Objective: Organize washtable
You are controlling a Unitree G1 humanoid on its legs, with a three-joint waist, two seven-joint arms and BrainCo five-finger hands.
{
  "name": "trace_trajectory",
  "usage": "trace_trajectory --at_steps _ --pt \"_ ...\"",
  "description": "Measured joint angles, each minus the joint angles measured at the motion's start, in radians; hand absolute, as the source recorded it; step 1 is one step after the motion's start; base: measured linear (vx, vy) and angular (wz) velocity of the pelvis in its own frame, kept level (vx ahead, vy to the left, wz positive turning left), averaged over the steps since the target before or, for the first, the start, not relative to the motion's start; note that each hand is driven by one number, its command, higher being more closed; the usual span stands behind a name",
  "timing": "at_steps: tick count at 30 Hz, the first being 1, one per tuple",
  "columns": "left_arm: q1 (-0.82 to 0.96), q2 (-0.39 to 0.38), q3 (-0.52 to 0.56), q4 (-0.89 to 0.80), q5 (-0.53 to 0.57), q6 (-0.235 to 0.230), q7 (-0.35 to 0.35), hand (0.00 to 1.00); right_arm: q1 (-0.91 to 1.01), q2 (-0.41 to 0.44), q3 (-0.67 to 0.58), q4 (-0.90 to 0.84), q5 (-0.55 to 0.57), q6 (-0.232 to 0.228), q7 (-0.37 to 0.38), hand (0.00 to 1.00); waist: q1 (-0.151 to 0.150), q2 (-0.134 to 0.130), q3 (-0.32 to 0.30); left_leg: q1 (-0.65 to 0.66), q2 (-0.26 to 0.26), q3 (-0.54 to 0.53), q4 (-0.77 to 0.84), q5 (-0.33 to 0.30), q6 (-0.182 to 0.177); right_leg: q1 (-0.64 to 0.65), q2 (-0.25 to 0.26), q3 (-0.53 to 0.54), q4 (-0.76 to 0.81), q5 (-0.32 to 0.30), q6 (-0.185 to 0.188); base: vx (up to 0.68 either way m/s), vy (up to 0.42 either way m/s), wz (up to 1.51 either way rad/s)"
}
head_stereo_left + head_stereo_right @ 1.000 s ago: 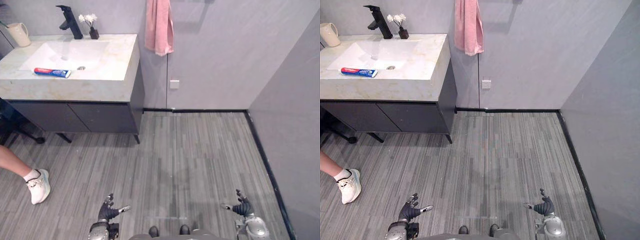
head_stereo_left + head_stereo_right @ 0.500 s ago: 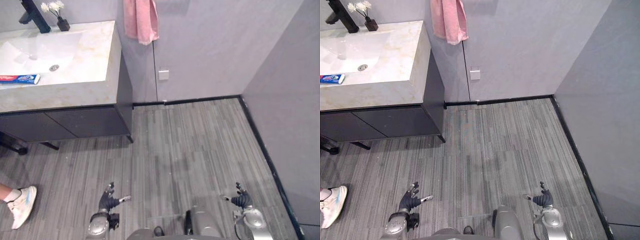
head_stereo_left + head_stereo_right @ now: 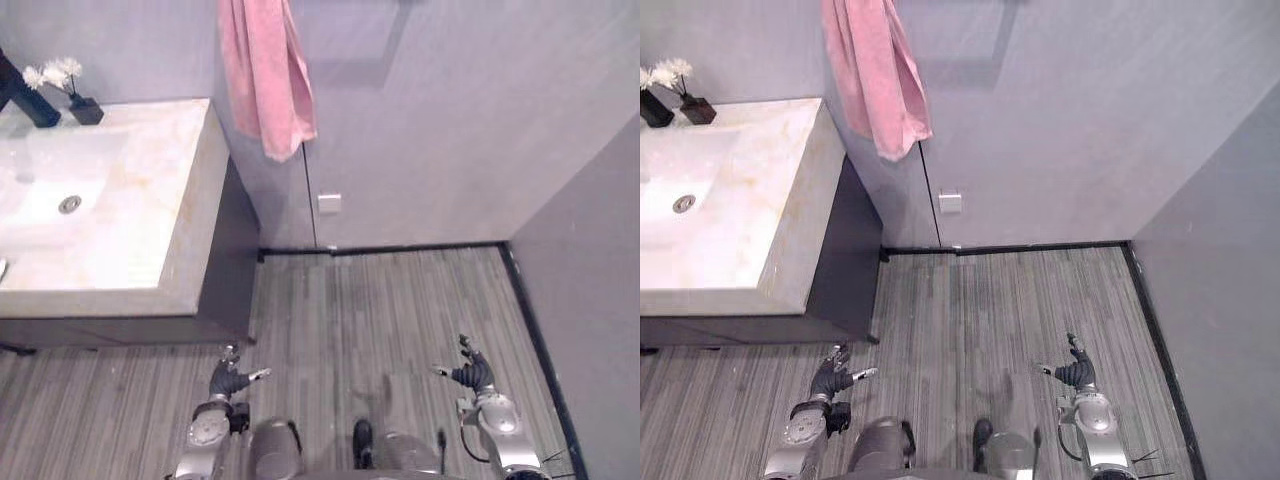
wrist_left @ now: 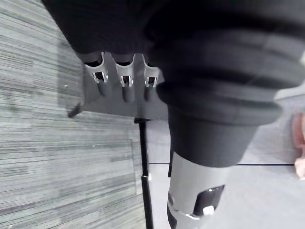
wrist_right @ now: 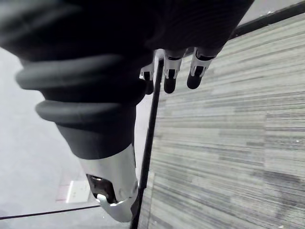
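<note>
Hanging low, left hand (image 3: 228, 380) and right hand (image 3: 470, 375) loose-fingered, empty; flower vase (image 3: 86, 110) upper left on washtable (image 3: 188, 225) looks light, tippy, fragile, so grip its dark base.

Soft, even indoor light, moderately bright, shadows soft-edged. Pink towel (image 3: 265, 80) throws a faint shadow rightward onto the grey wall (image 3: 450, 130). Pale washtable top (image 3: 150, 220) is the brightest area, mild glare around the basin (image 3: 45, 195); cabinet side (image 3: 230, 265) beneath sits in deep shade.
</note>
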Motion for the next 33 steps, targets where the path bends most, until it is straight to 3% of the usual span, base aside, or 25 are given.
trace_trajectory --at_steps 1,2,3,4,7,9,10,11,12,13,15,16,17,18,19,21,24,25,27,28,30,33 --pt "0.003 -0.017 0.0 0.0 -0.007 0.0 0.001 0.0 0.003 -0.007 -0.01 0.003 0.0 0.002 -0.004 0.0 0.002 0.008 -0.003 0.004 -0.036 -0.01 -0.198 0.05 -0.019 0.026 -0.006 0.013 -0.005 -0.026 0.019 0.55 0.15 -0.41" --pt "0.006 -0.024 0.0 0.0 -0.01 0.0 0.001 0.0 0.006 -0.011 -0.011 0.005 0.0 0.002 -0.009 0.0 0.002 0.017 -0.008 0.0 -0.044 -0.018 -0.273 0.086 -0.012 0.038 -0.003 0.02 -0.007 -0.042 0.028 0.56 0.216 -0.48" --pt "0.018 -0.025 0.001 0.002 -0.014 0.0 0.003 0.0 0.007 -0.011 -0.009 0.021 -0.001 0.004 -0.017 0.0 0.008 0.037 -0.021 0.002 -0.046 -0.041 -0.312 0.221 0.037 0.062 0.001 0.049 0.001 -0.087 0.051 0.48 0.231 -0.45" --pt "0.019 -0.017 0.008 0.006 -0.015 0.002 0.004 0.0 0.007 0.003 -0.004 0.033 -0.003 0.009 -0.017 0.0 0.01 0.012 -0.03 -0.001 -0.067 -0.038 -0.271 0.203 0.07 0.062 -0.022 0.064 0.034 -0.114 0.07 0.51 0.225 -0.38" --pt "0.021 -0.026 0.017 0.006 -0.015 0.002 0.018 0.0 0.012 0.008 -0.001 0.037 -0.008 0.009 -0.016 0.0 0.014 -0.009 -0.045 0.034 -0.102 0.003 -0.238 0.106 0.101 -0.059 -0.075 0.106 0.349 -0.136 0.122 0.52 0.211 -0.15" --pt "0.032 -0.019 0.018 0.007 -0.014 0.007 0.021 0.0 0.021 0.013 0.0 0.043 -0.02 0.009 -0.015 0.0 0.003 -0.016 -0.048 0.104 -0.132 0.002 -0.245 0.055 0.121 -0.127 -0.107 0.106 0.585 -0.094 0.239 0.55 0.208 0.08" --pt "0.038 -0.013 0.021 0.007 -0.014 0.009 0.023 0.0 0.018 0.018 0.005 0.061 -0.021 0.009 -0.013 0.0 0.002 -0.015 -0.049 0.159 -0.139 0.001 -0.253 0.026 0.128 -0.18 -0.123 0.1 0.727 -0.109 0.239 0.58 0.167 0.06" --pt "0.042 -0.007 0.016 0.009 -0.014 0.009 0.022 0.0 0.015 0.023 0.024 0.062 -0.021 0.008 -0.011 0.0 0.001 -0.014 -0.049 0.234 -0.14 -0.003 -0.282 0.003 0.129 -0.239 -0.128 0.064 0.795 -0.15 0.189 0.45 0.104 0.01" --pt "0.042 -0.007 0.016 0.011 -0.014 0.009 0.023 0.0 0.015 0.023 0.028 0.062 -0.021 0.008 -0.011 0.0 0.0 -0.014 -0.049 0.251 -0.14 -0.005 -0.292 0.002 0.13 -0.248 -0.128 0.055 0.791 -0.157 0.176 0.41 0.052 0.17" --pt "0.038 -0.007 0.017 0.02 -0.014 0.009 0.023 0.0 0.017 0.022 0.044 0.062 -0.021 0.006 -0.011 0.0 -0.005 -0.012 -0.049 0.301 -0.137 -0.024 -0.323 0.001 0.13 -0.288 -0.119 0.025 0.743 -0.178 0.139 0.39 -0.003 0.4" --pt "0.024 -0.005 0.017 0.031 -0.014 0.009 0.023 0.0 0.018 0.022 0.046 0.062 -0.021 0.005 -0.011 0.0 -0.016 -0.011 -0.05 0.342 -0.127 -0.053 -0.347 0.002 0.129 -0.347 -0.1 0.0 0.602 -0.184 0.122 0.37 -0.047 0.58" --pt "0.021 -0.004 0.017 0.037 -0.014 0.009 0.023 0.0 0.018 0.021 0.041 0.064 -0.021 0.005 -0.012 0.0 -0.025 -0.014 -0.052 0.363 -0.125 -0.063 -0.349 0.0 0.111 -0.363 -0.084 0.011 0.447 -0.155 0.129 0.28 -0.066 0.61" --pt "0.027 -0.001 0.017 0.038 -0.012 0.009 0.023 0.0 0.028 0.022 0.04 0.064 -0.021 0.004 -0.014 0.0 -0.025 -0.024 -0.057 0.378 -0.133 -0.067 -0.346 -0.012 0.088 -0.354 -0.082 0.022 0.317 -0.064 0.111 0.36 -0.08 0.83" --pt "0.023 -0.01 0.018 0.058 -0.012 0.011 0.024 0.0 0.048 0.014 0.036 0.073 -0.021 0.003 -0.016 0.0 -0.03 -0.014 -0.06 0.397 -0.135 -0.095 -0.329 -0.042 0.049 -0.338 -0.082 0.011 0.304 0.048 0.094 0.45 -0.099 0.54" --pt "0.026 -0.02 0.019 0.057 -0.012 0.014 0.024 0.0 0.054 0.009 0.034 0.095 -0.021 0.007 -0.016 0.0 -0.018 0.005 -0.08 0.399 -0.106 -0.108 -0.321 -0.041 0.042 -0.321 -0.068 0.0 0.29 0.049 0.091 0.45 -0.118 0.35" --pt "0.039 -0.025 0.021 0.056 -0.011 0.014 0.024 0.0 0.056 0.012 0.034 0.095 -0.021 0.005 -0.017 0.0 -0.005 0.015 -0.086 0.381 -0.091 -0.106 -0.277 -0.035 0.03 -0.286 -0.062 -0.018 0.242 0.034 0.074 0.34 -0.164 0.2" --pt "0.038 -0.047 0.022 0.041 -0.013 0.018 0.021 0.0 0.073 0.023 0.032 0.095 -0.017 0.006 -0.018 0.0 0.004 0.015 -0.082 0.281 -0.043 -0.061 -0.012 -0.024 -0.033 -0.17 -0.061 -0.049 0.152 0.038 0.064 0.25 -0.1 0.29" --pt "0.045 -0.058 0.021 0.04 -0.015 0.018 0.02 0.0 0.079 0.026 0.026 0.094 -0.014 0.005 -0.019 0.0 0.005 0.011 -0.081 0.282 -0.016 -0.031 -0.003 -0.046 -0.02 -0.124 -0.062 -0.052 0.13 0.037 0.061 0.22 -0.024 0.0" --pt "0.049 -0.07 0.021 0.041 -0.016 0.018 0.019 0.0 0.066 0.037 -0.003 0.093 -0.012 0.004 -0.022 0.0 0.005 0.015 -0.081 0.276 -0.005 -0.028 -0.087 -0.048 -0.017 -0.1 -0.073 -0.044 0.12 0.036 0.061 0.17 0.073 -0.15" --pt "0.049 -0.069 0.021 0.042 -0.016 0.018 0.02 0.0 0.053 0.034 -0.011 0.093 -0.011 0.003 -0.031 0.0 0.003 0.022 -0.082 0.276 -0.012 -0.054 -0.225 -0.026 -0.029 -0.1 -0.08 -0.034 0.119 0.033 0.069 0.15 0.154 -0.21" --pt "0.047 -0.068 0.014 0.052 -0.017 0.019 0.015 0.0 0.056 0.03 -0.022 0.101 -0.011 0.003 -0.038 0.0 0.001 0.052 -0.091 0.286 -0.008 -0.104 -0.331 0.071 -0.048 -0.098 -0.066 -0.024 0.113 0.014 0.102 0.1 0.135 -0.18" --pt "0.043 -0.07 0.006 0.061 -0.017 0.019 0.017 0.0 0.068 0.061 -0.022 0.102 -0.011 0.006 -0.037 0.0 0.0 0.014 -0.095 0.308 -0.045 -0.099 -0.386 0.081 -0.033 -0.098 -0.099 -0.01 0.099 0.019 0.118 0.06 0.132 -0.06"
